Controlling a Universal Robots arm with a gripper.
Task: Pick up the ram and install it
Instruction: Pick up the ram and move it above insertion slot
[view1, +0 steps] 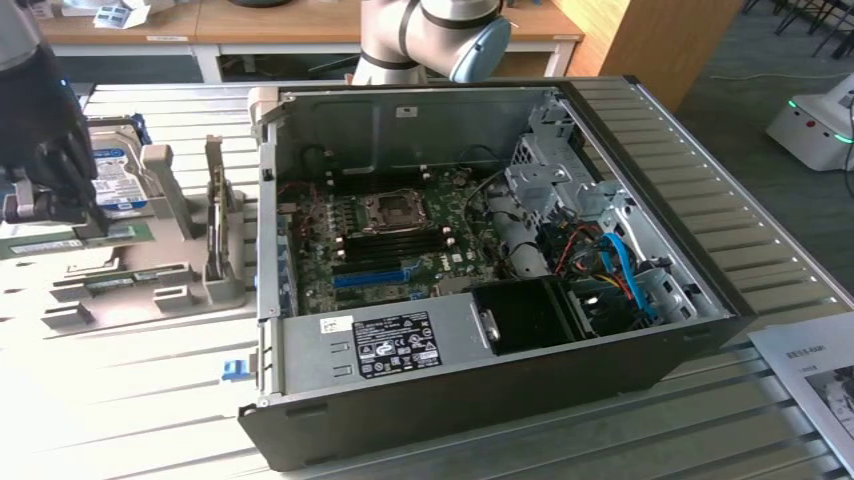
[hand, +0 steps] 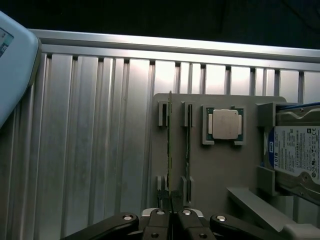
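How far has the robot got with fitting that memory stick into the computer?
Done: the end effector is shut on the ram. In hand: that ram, standing on edge in its grey holder. Left: lifting it out and seating it on the motherboard in the open computer case.

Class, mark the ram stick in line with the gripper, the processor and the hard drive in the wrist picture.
ram (hand: 170, 145), wrist view, middle of its thin edge.
processor (hand: 223, 125), wrist view, centre of its metal lid.
hard drive (hand: 295, 155), wrist view, its white label.
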